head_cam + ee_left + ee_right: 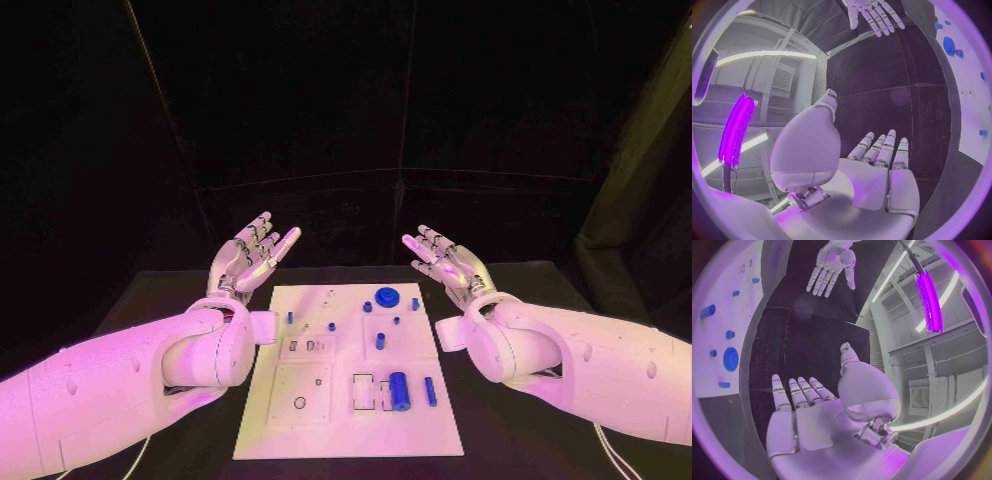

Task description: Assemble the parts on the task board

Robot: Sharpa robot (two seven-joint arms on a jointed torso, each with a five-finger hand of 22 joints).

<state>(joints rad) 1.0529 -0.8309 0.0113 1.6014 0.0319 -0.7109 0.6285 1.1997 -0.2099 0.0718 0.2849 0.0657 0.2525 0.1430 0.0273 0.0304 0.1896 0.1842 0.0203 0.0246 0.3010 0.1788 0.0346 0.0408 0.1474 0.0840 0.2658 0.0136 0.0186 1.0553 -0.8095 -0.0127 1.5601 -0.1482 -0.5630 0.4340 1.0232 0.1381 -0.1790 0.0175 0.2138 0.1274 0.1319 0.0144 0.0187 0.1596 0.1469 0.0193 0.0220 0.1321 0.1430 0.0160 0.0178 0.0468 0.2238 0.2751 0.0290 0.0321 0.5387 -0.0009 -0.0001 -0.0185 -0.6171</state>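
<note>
Black table (pixel 173 290) carries the white task board (pixel 325 420) with blue parts (pixel 388 296); left hand (pixel 248 258) and right hand (pixel 444 260) flank it, fingers spread, holding nothing.

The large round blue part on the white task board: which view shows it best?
The head view: the large round blue part shows from above, at the white task board's far end. The right wrist view shows it bent near the rim; the left wrist view shows it small.
</note>
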